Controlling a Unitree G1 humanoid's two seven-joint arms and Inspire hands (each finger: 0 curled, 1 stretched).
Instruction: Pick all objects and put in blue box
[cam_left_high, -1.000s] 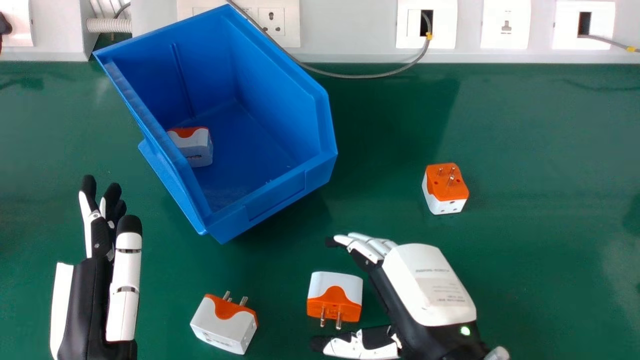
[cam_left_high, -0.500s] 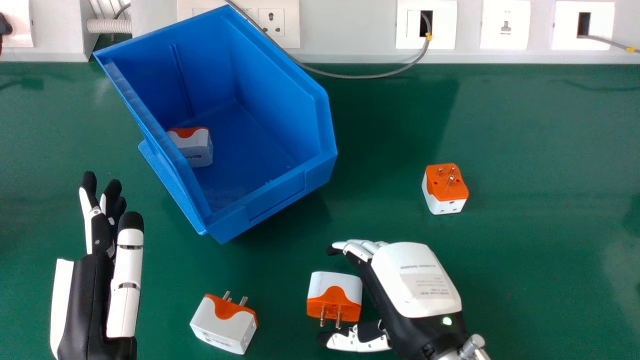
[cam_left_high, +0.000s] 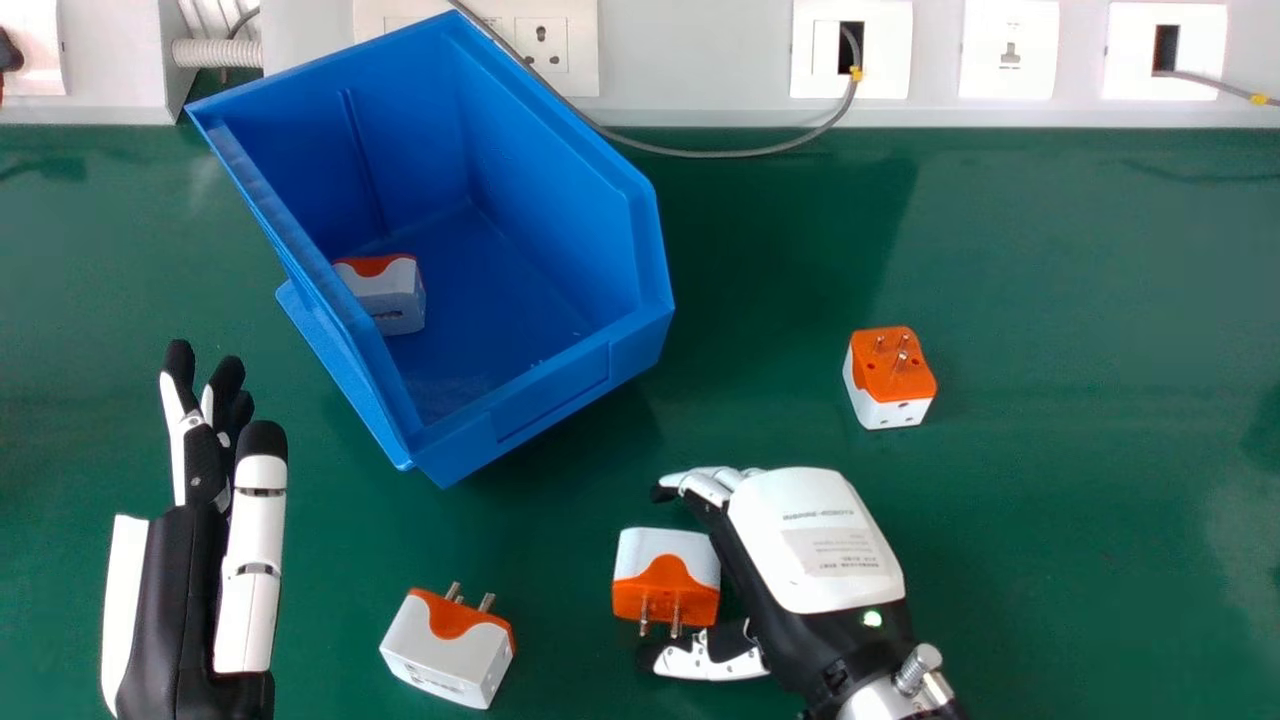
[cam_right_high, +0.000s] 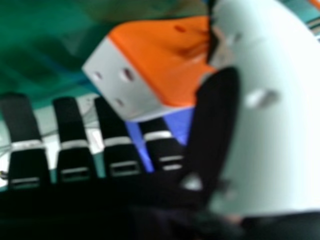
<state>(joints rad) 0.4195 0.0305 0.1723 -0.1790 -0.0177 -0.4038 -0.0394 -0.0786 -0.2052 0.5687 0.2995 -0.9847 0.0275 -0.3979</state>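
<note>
now right hand (cam_left_high: 815, 540) open, adapter (cam_left_high: 665, 575) between thumb and fingers; left hand (cam_left_high: 180, 590) open too; second adapter (cam_left_high: 392, 300) inside blue box (cam_left_high: 545, 400), third adapter (cam_left_high: 450, 650) between hands, fourth adapter (cam_left_high: 890, 380) farther right.

The right hand (cam_left_high: 815, 540) hides one side of the plug adapter (cam_left_high: 668, 570) beside it; whether they touch cannot be told. In the right hand view, the thumb (cam_right_high: 215, 115) covers that adapter's end. The blue box (cam_left_high: 545, 400) masks part of the adapter inside (cam_left_high: 393, 298) and some of the counter (cam_left_high: 1050, 290) at its back edge. The head view's bottom cuts off the left hand (cam_left_high: 180, 610) and the counter's near edge
</note>
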